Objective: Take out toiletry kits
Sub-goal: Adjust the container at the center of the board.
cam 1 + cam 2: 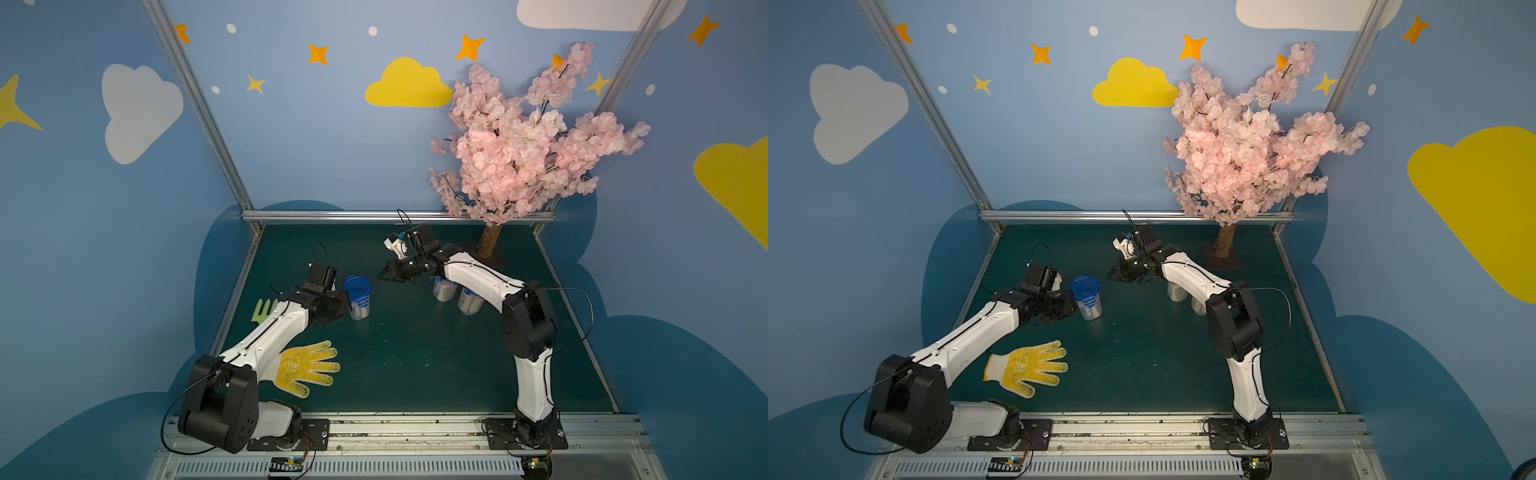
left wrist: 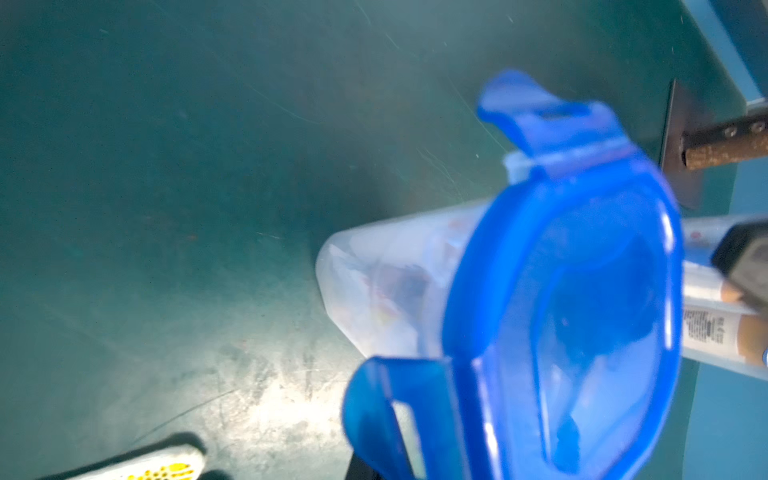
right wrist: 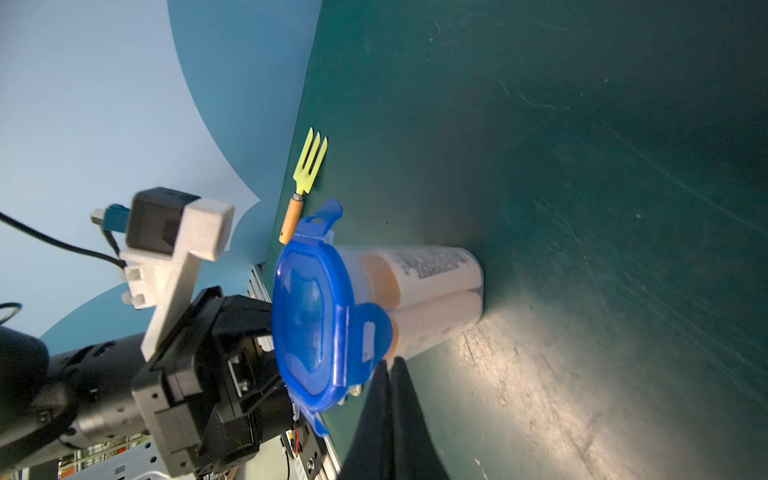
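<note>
The white toiletry kits (image 3: 436, 286), likely light and slippery, sit inside the clear plastic jar (image 3: 477, 286) under its blue clip lid (image 3: 309, 332), so pinch their tops, while the left gripper (image 1: 343, 306) and right gripper (image 3: 390, 370) beside that jar have fingers together.

You have a clear jar (image 1: 360, 309) standing upright left of centre on the green mat (image 1: 415, 365), a blue tabbed lid (image 1: 356, 286) on top of it. Two more clear jars (image 1: 444, 289) stand close together to its right, partly hidden. A yellow-dotted work glove (image 1: 1027, 368) lies flat near the front left, a small green hand fork (image 3: 309, 166) with a wooden handle lies at the mat's left edge, and a pink blossom tree (image 1: 528, 141) stands back right.
</note>
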Robot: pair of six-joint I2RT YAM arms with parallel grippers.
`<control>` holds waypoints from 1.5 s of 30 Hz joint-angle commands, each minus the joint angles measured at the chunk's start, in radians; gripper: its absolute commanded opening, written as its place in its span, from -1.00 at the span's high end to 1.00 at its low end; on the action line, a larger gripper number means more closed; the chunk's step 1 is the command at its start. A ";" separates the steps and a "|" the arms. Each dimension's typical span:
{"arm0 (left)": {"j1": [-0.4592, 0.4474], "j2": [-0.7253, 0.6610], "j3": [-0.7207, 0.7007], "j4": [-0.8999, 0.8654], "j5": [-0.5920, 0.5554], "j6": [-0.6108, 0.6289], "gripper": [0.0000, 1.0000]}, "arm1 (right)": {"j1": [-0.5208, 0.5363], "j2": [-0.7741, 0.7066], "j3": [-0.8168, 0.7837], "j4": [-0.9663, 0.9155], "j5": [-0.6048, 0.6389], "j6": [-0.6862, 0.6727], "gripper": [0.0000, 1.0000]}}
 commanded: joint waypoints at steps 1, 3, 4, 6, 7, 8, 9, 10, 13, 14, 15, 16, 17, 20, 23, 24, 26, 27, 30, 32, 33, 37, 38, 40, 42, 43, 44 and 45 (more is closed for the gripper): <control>0.039 -0.014 0.015 0.000 -0.006 -0.002 0.96 | -0.005 -0.052 -0.021 0.018 -0.005 -0.001 1.00; 0.062 -0.026 0.012 -0.001 -0.008 0.006 0.96 | -0.006 -0.060 -0.038 0.029 -0.007 0.004 1.00; 0.073 -0.029 0.013 -0.003 -0.009 0.011 0.96 | -0.007 -0.064 -0.046 0.035 -0.011 0.006 1.00; 0.088 -0.030 0.019 -0.017 -0.016 0.020 0.96 | -0.010 -0.074 -0.068 0.051 -0.017 0.013 1.00; 0.096 -0.029 0.018 -0.020 -0.016 0.021 0.96 | -0.010 -0.080 -0.080 0.064 -0.022 0.019 1.00; 0.102 -0.029 0.018 -0.024 -0.016 0.021 0.96 | -0.013 -0.087 -0.094 0.077 -0.030 0.024 1.00; 0.108 -0.030 0.017 -0.026 -0.016 0.020 0.96 | -0.015 -0.096 -0.114 0.101 -0.038 0.034 1.00; 0.114 -0.032 0.015 -0.025 -0.013 0.019 0.96 | -0.020 -0.105 -0.137 0.134 -0.054 0.047 1.00; 0.118 -0.038 0.021 -0.025 0.008 0.017 0.96 | -0.030 -0.130 -0.211 0.268 -0.113 0.108 1.00; 0.119 -0.042 0.024 -0.027 0.015 0.018 0.96 | -0.032 -0.134 -0.226 0.300 -0.126 0.125 1.00; 0.119 -0.047 0.028 -0.038 0.024 0.018 0.96 | -0.033 -0.134 -0.228 0.312 -0.133 0.133 1.00; 0.116 -0.054 0.030 -0.047 0.036 0.021 0.95 | -0.032 -0.131 -0.222 0.302 -0.129 0.132 1.00; 0.111 -0.062 0.031 -0.056 0.039 0.021 0.96 | -0.032 -0.126 -0.212 0.288 -0.127 0.127 1.00; 0.076 -0.086 0.027 -0.085 0.045 0.020 0.95 | -0.032 -0.103 -0.181 0.249 -0.116 0.118 1.00; 0.031 -0.094 0.027 -0.094 0.048 0.012 0.96 | -0.033 -0.083 -0.170 0.257 -0.122 0.131 1.00; 0.016 -0.090 0.029 -0.090 0.038 0.015 0.96 | -0.032 -0.077 -0.167 0.260 -0.125 0.135 1.00; 0.011 -0.072 0.040 -0.087 0.027 0.019 0.96 | -0.032 -0.072 -0.161 0.256 -0.125 0.135 1.00; 0.011 -0.057 0.052 -0.088 0.023 0.019 0.96 | -0.031 -0.072 -0.161 0.254 -0.124 0.134 1.00; 0.013 -0.015 0.083 -0.072 0.023 0.019 0.96 | -0.031 -0.082 -0.173 0.239 -0.113 0.121 1.00; 0.012 0.006 0.102 -0.056 0.021 0.017 0.96 | -0.032 -0.092 -0.183 0.231 -0.104 0.111 1.00; 0.012 0.017 0.112 -0.048 0.017 0.017 0.96 | -0.032 -0.097 -0.189 0.228 -0.100 0.107 1.00; 0.018 0.059 0.149 -0.032 0.004 0.017 0.96 | -0.031 -0.106 -0.205 0.229 -0.099 0.104 1.00; 0.020 0.068 0.157 -0.033 0.007 0.017 0.96 | -0.032 -0.108 -0.208 0.230 -0.100 0.104 1.00; 0.026 0.079 0.166 -0.037 0.006 0.018 0.96 | -0.032 -0.110 -0.217 0.234 -0.099 0.104 1.00; 0.031 0.080 0.168 -0.044 0.001 0.020 0.95 | -0.033 -0.113 -0.224 0.240 -0.100 0.106 1.00; 0.034 0.078 0.166 -0.047 0.000 0.022 0.96 | -0.032 -0.114 -0.228 0.244 -0.101 0.107 1.00; 0.034 0.071 0.160 -0.052 -0.004 0.021 0.96 | -0.033 -0.117 -0.233 0.249 -0.102 0.109 1.00; 0.037 0.064 0.155 -0.055 -0.009 0.023 0.96 | -0.033 -0.116 -0.237 0.253 -0.104 0.110 1.00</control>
